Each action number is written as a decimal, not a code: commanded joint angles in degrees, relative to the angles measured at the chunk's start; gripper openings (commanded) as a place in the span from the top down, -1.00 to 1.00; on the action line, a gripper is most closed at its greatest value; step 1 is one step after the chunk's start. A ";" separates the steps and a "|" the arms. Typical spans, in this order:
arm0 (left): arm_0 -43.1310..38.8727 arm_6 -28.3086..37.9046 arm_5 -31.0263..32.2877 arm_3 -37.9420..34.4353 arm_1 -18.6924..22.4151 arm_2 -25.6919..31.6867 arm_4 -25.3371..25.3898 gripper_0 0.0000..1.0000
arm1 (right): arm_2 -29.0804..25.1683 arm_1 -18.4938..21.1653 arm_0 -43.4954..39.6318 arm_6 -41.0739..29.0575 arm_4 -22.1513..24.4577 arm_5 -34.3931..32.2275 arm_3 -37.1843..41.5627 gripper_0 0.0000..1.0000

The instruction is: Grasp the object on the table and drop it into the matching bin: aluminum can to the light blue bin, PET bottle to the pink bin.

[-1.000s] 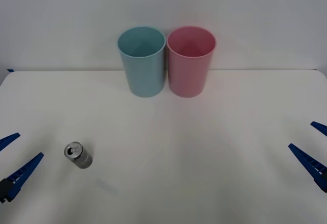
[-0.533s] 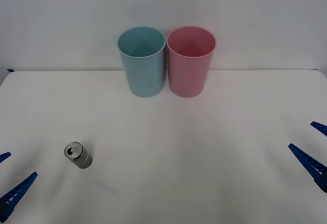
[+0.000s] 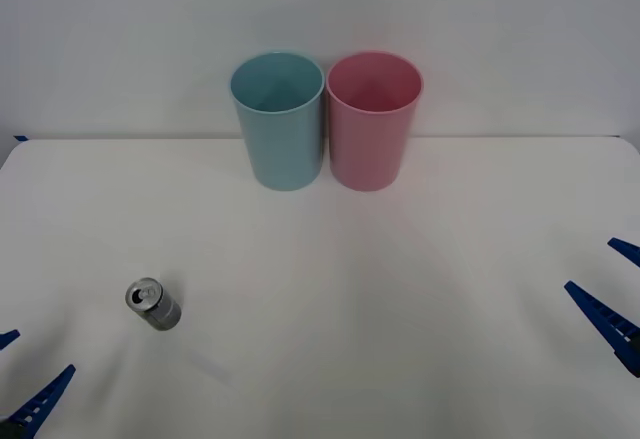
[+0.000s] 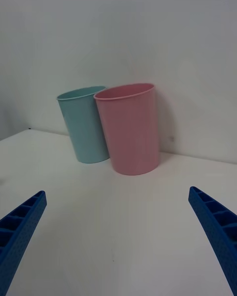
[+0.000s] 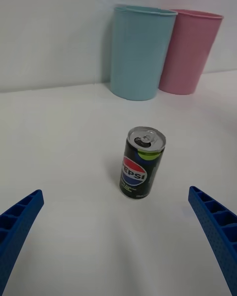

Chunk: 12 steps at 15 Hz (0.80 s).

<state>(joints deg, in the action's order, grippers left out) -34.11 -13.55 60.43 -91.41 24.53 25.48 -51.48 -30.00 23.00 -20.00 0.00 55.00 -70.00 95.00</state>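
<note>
Your left end effector point(image 5: 118, 246) sits low at the table's point(image 3: 420, 289) near left corner, fingers spread wide, nothing held. Your right end effector point(image 4: 118, 241) waits wide at the right edge. Pepsi can point(image 3: 153, 304) stands upright, near-left on the table. Farther back: light blue bin point(image 3: 278, 119) and pink bin point(image 3: 373, 119), touching, interiors showing nothing inside.

"PEPSI" logo on aluminum can point(image 5: 142, 164)
</note>
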 commanded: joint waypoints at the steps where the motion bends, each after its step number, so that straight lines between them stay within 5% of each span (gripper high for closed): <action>1: -0.08 -4.21 -4.36 0.01 0.00 -2.98 0.67 -1.00 | 0.00 0.00 0.00 0.00 0.00 0.00 0.00 -1.00; 6: 0.71 -7.99 -10.77 0.09 -0.27 -8.52 0.94 -1.00 | 0.00 0.00 0.00 0.00 0.00 0.00 0.00 -1.00; 12: 5.81 -11.85 -11.13 5.10 -4.40 -10.89 0.94 -1.00 | 0.00 0.00 0.00 0.00 0.00 0.00 0.00 -1.00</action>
<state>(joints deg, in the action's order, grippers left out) -28.96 -25.17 49.25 -87.06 20.47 15.00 -50.54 -30.00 23.00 -20.00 0.00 55.00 -70.00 95.00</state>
